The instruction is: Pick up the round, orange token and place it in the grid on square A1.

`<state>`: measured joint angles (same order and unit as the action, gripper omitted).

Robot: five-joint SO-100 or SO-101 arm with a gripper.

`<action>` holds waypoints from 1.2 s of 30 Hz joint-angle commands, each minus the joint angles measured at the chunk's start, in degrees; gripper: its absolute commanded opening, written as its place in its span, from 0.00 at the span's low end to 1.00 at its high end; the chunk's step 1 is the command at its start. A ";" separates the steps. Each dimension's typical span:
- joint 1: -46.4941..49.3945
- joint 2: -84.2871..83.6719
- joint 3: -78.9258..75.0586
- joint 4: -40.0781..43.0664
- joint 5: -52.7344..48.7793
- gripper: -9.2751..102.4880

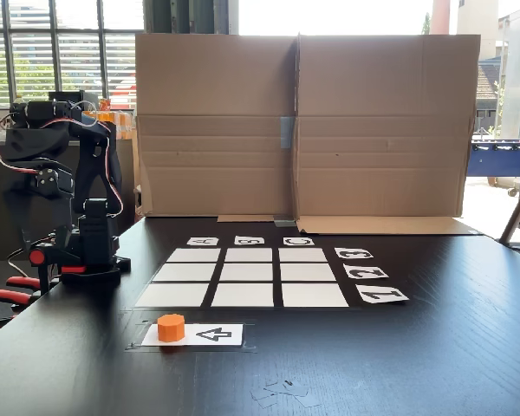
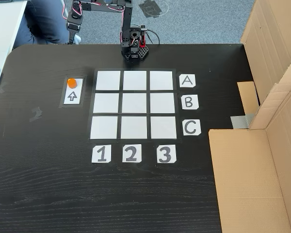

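The round, orange token (image 1: 171,328) (image 2: 72,83) stands on one end of a white arrow card (image 1: 210,334) (image 2: 72,95), just outside the grid (image 1: 249,276) (image 2: 134,104). Square A1 (image 1: 172,295) (image 2: 108,80) is the blank corner square nearest the token; nothing lies on it. The black arm is folded back over its base (image 1: 88,260) (image 2: 133,48) at the table edge. My gripper (image 1: 30,217) (image 2: 73,38) hangs down off the table edge, well away from the token. Its jaws are too dark and small to read.
Tall cardboard walls (image 1: 299,121) (image 2: 274,73) close off the table side beyond label C. Red clamps (image 1: 13,290) hold the arm's base at the edge. Scraps of clear tape (image 1: 282,390) lie near the front. A person's dark clothing (image 2: 43,22) shows beside the arm.
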<state>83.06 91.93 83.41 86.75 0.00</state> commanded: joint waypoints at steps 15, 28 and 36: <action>-16.79 -26.10 -23.03 0.26 8.35 0.33; -22.94 -36.56 -28.92 -0.35 9.40 0.37; -24.61 -41.40 -33.05 -0.35 9.76 0.38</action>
<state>59.15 50.36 52.91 86.84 9.23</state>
